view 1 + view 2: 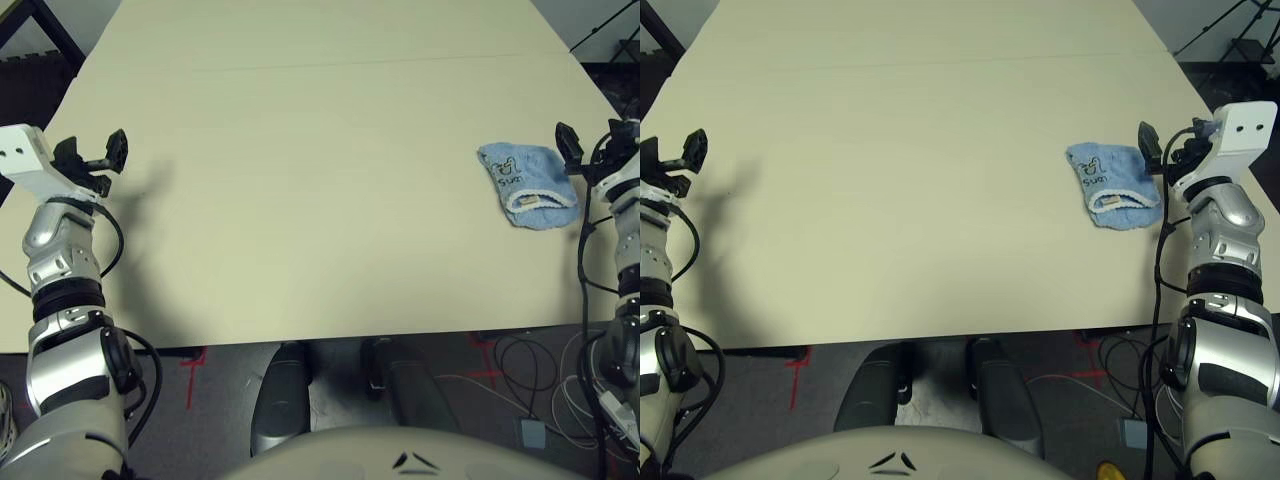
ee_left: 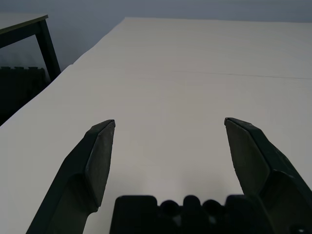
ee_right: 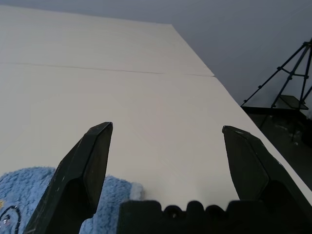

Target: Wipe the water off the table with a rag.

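Observation:
The rag (image 1: 527,185), a small light-blue cloth with dark print and a white hem, lies crumpled on the right side of the pale beige table (image 1: 320,200). My right gripper (image 1: 1160,150) hovers just to the right of the rag, open, with nothing between its fingers; in the right wrist view the rag (image 3: 19,195) sits beside one finger. Over the table's left edge my left gripper (image 1: 105,155) is held open and holds nothing, far from the rag. The water is out of view.
A thin seam (image 1: 350,65) crosses the far part of the tabletop. A dark-framed smaller table (image 2: 29,24) stands beyond the left edge and a tripod (image 3: 287,83) beyond the right. Cables (image 1: 520,370) lie on the floor below the near edge.

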Robot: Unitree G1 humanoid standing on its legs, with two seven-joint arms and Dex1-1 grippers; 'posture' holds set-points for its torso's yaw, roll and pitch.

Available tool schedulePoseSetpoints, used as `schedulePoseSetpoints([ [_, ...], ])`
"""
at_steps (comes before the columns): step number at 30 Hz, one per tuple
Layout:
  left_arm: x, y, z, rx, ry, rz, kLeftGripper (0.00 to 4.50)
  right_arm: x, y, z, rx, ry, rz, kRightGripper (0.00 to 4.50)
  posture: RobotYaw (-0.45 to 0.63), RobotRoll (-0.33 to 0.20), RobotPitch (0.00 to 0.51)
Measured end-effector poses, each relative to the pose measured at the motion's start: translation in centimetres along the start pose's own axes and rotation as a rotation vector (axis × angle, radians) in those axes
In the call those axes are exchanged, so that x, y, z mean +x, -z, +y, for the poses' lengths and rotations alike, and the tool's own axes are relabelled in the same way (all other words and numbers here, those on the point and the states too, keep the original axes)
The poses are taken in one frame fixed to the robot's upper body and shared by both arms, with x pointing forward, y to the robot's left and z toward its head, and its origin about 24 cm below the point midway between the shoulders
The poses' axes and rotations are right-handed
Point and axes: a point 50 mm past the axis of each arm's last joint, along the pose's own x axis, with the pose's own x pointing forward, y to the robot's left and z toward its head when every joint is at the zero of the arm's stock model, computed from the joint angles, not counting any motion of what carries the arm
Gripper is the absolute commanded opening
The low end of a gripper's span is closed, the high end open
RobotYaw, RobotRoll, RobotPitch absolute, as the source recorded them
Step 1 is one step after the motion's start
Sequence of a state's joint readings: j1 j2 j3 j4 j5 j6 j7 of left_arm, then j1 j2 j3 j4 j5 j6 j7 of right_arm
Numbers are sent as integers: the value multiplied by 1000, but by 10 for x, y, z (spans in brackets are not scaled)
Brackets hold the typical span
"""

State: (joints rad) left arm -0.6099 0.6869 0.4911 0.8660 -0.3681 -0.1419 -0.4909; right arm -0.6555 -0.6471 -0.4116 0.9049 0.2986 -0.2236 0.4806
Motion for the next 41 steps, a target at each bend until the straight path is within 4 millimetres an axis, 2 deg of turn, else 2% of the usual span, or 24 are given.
schedulePoseSetpoints([
  [21, 0, 7, 1, 1, -14, 26, 4500, 10, -10, 12, 40, -24, -83, 4486, 119, 0, 192],
  [27, 2, 11, -6, -3, 5, 29, 4500, 10, -11, 12, 42, -20, -86, 4486, 106, 0, 198],
  [35, 8, 6, -12, -4, 20, 9, 4500, 10, -13, 12, 39, -15, -89, 4486, 95, 0, 216],
  [41, 10, 6, -15, -7, 31, 6, 4500, 11, -15, 12, 37, -9, -94, 4486, 103, 0, 209],
])
